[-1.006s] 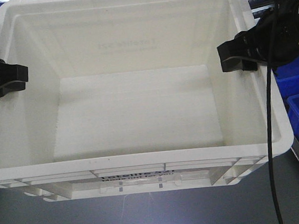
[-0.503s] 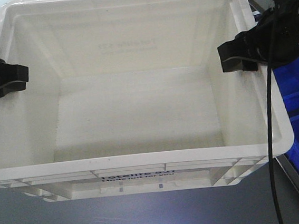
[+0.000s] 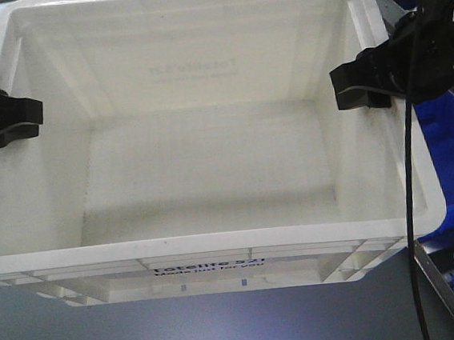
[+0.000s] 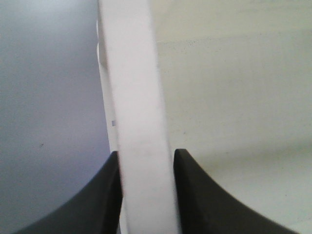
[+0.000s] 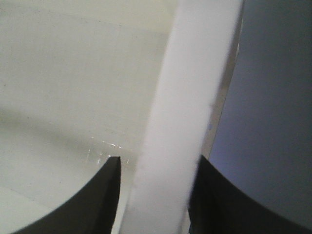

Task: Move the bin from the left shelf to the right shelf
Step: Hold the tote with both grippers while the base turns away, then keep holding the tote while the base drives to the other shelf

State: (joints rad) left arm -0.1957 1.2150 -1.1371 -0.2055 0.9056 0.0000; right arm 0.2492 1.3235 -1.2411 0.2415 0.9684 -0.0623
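Across the middle of the front view, the bin [image 3: 210,242] is filling nearly the whole frame, its open top facing up and its black print [image 3: 208,267] showing on the near outer wall at 6 o'clock. At 9 o'clock the left gripper [image 3: 1,121] is clamping the bin's left rim, one black finger reaching over into the inside. At 3 o'clock the right gripper [image 3: 375,83] is gripping the right rim the same way.

The left wrist view is showing both fingers [image 4: 195,195] pressing the white rim between them. The right wrist view is showing its fingers [image 5: 97,200] straddling the slanted rim, closed narrowly around it.

A black cable [image 3: 411,200] is hanging from 2 o'clock down to 5 o'clock, crossing the right rim. Blue bins [image 3: 450,148] are sitting just beside the bin at 3 to 5 o'clock. A grey surface [image 3: 226,331] is showing below at 6 o'clock; whether the bin is resting on it I cannot tell.
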